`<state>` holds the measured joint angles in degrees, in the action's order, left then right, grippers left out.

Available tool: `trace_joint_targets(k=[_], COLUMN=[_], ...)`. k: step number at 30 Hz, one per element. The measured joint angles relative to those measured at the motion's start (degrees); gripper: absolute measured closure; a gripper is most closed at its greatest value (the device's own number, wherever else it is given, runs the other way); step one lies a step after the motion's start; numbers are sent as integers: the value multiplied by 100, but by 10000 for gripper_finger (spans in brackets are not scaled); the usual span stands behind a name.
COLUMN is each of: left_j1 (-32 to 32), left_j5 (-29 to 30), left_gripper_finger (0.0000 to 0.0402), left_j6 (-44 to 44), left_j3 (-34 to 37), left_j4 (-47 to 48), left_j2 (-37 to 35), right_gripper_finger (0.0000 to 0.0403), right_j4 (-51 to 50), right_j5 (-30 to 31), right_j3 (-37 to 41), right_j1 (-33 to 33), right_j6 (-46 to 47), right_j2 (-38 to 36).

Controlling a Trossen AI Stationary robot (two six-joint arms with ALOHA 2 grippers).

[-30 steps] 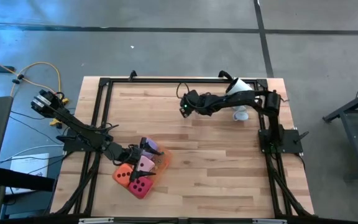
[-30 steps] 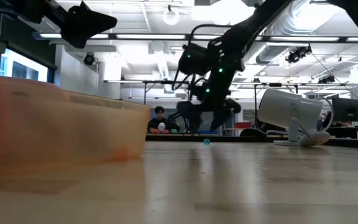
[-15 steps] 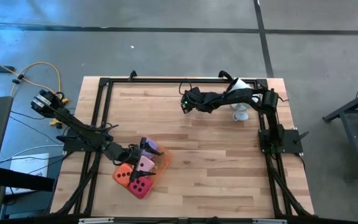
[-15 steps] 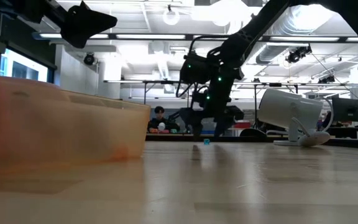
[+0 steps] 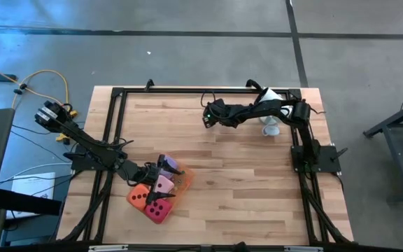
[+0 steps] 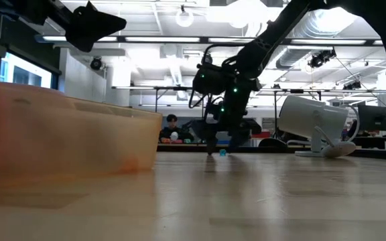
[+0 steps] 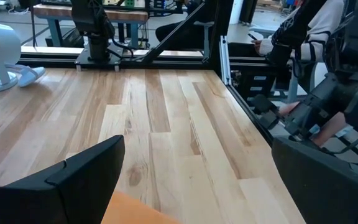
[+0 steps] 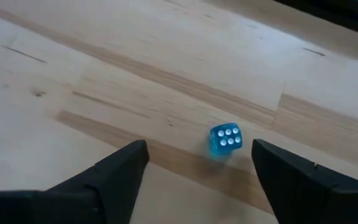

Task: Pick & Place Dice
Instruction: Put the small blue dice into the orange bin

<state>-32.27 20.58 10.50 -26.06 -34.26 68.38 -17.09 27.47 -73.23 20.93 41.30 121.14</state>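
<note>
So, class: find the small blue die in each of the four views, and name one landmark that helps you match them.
High view: hidden beneath the right gripper, far side of the table.
Low view: blue die on the wood, below that gripper.
Left wrist view: not in it.
Right wrist view: between the open fingers, six up.
Landmark shared by the first three: white drum-shaped device.

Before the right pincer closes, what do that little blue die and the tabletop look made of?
Blue die: likely clear hard plastic, translucent and glossy with white pips. Tabletop: pale wood planks, slightly glossy, with visible grain and seams.
</note>
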Motion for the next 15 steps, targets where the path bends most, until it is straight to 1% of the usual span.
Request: trace_joint_targets(k=[4, 12, 15], left_j1=[0, 0, 0], left_j5=[0, 0, 0], left_gripper_finger=[4, 4, 4], left_j6=[0, 0, 0], left_j3=[0, 0, 0], left_j4=[2, 2, 2], left_j2=[-1, -2, 0], right_gripper_finger=[171, 305, 336], right_j4=[10, 86, 143], right_j5=[-44, -40, -38], right_j3=[2, 7, 9], right_j1=[0, 0, 0], right_j6=[116, 63, 54], right_j2=[11, 26, 26])
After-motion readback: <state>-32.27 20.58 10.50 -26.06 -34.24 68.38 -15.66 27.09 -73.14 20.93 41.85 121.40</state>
